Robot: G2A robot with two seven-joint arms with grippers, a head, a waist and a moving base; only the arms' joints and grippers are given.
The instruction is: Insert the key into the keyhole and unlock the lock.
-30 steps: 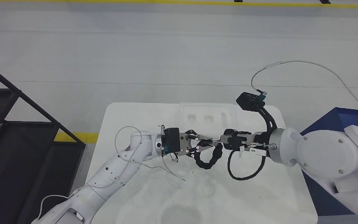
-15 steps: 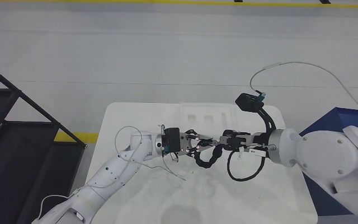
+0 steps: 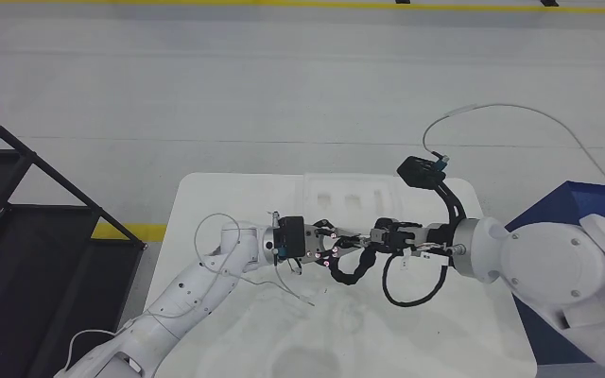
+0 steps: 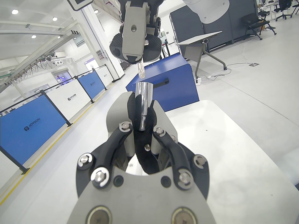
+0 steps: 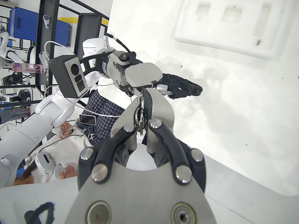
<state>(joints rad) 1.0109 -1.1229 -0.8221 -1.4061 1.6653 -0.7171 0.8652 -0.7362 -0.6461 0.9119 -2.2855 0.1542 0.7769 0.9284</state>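
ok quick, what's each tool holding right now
left tool: closed on the lock
right tool: closed on the key

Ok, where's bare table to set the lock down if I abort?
Bare table lies at the near right, between the right arm and the near edge, and at the far left, between the foam tray and the left edge. Mid-table is crowded: lock and key meet above it.

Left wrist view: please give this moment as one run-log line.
left claw: shut on chrome cylinder lock with black cable | right claw: shut on silver metal key | key tip just off lock's end, not inserted
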